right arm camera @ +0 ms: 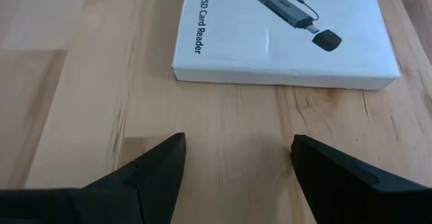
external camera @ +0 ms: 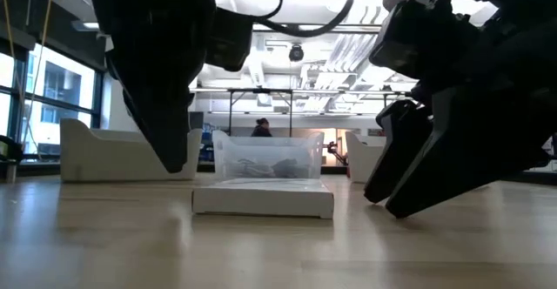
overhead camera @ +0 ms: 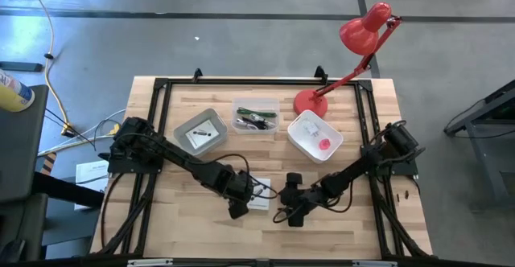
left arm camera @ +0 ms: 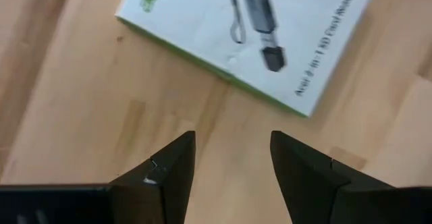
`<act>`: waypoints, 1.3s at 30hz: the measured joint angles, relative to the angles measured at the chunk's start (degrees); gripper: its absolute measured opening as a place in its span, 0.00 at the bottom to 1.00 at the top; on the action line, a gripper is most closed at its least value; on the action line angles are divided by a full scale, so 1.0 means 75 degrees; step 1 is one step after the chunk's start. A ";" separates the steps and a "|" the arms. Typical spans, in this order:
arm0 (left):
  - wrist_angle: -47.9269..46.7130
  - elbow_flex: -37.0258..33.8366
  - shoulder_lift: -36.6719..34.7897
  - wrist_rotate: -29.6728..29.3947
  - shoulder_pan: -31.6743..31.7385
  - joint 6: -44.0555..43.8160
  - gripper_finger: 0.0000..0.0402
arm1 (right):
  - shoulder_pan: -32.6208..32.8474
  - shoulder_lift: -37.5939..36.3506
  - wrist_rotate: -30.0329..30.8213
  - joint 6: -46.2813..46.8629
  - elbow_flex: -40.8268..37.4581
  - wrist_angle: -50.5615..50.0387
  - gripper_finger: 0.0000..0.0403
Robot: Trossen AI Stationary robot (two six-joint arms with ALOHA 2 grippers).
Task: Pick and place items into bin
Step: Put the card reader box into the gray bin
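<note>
— While both arms reach in toward the middle of the table (overhead camera: pixel 201 239), where is the thing they are after?

— A flat white box (overhead camera: pixel 259 196) with dark print lies on the wood near the front edge, between the two grippers. In the low view the box (external camera: pixel 263 199) sits flat on the boards, and both wrist views show its printed top, with a picture of a card reader.

— How does the left gripper (overhead camera: pixel 239 209) stand?

— It is just left of the box, low over the wood, fingers spread with bare table between them; it holds nothing.

— And the right gripper (overhead camera: pixel 291 196)?

— Just right of the box, also low, fingers spread wide and empty. Its wrist view shows the box (right arm camera: pixel 283 32) lying ahead of the tips, not touching them.

— What about the bins?

— Three stand in a row farther back. The grey one (overhead camera: pixel 200 132) on the left holds a white card, the clear one (overhead camera: pixel 256 115) in the middle holds a green pen and cables, and the white one (overhead camera: pixel 315 136) on the right holds a small pink piece. A red lamp (overhead camera: pixel 354 46) stands at the far right.
</note>
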 joint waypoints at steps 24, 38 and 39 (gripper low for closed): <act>0.4803 -0.2923 -0.1642 -0.0447 -0.0214 -0.2065 0.45 | -0.0003 0.0015 0.0295 -0.0216 0.0002 0.0066 0.64; 0.6318 -0.4030 -0.1638 -0.1385 -0.0193 -0.2690 0.45 | -0.0151 0.0015 0.0110 -0.0701 0.0002 0.0105 0.64; 0.6345 -0.4030 -0.1638 -0.1387 -0.0193 -0.2617 0.45 | -0.0203 0.0015 0.0025 -0.0740 0.0004 0.0107 0.64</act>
